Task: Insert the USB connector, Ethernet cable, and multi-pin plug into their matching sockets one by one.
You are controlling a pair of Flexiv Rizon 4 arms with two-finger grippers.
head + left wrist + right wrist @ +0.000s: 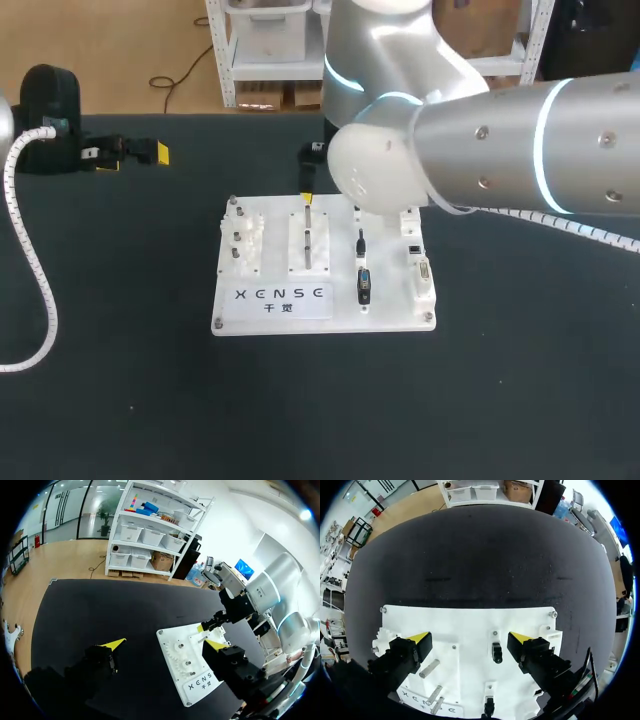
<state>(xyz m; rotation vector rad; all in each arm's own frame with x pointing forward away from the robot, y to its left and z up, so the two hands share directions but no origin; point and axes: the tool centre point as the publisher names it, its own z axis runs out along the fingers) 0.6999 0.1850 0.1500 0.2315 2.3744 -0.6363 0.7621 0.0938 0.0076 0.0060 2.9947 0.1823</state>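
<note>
I am holding my right gripper (469, 639), fingers apart and empty, above the white rectangular plastic socket board (275, 300), where the black cabled plug (364, 283) is lying. My left gripper (165, 644) is hovering well aside, fingers also spread.

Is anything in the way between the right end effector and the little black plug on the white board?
Nothing visible is. The right end effector hovers open over the white board, and the black plug sits just ahead of its fingers with only bare board around it.
</note>
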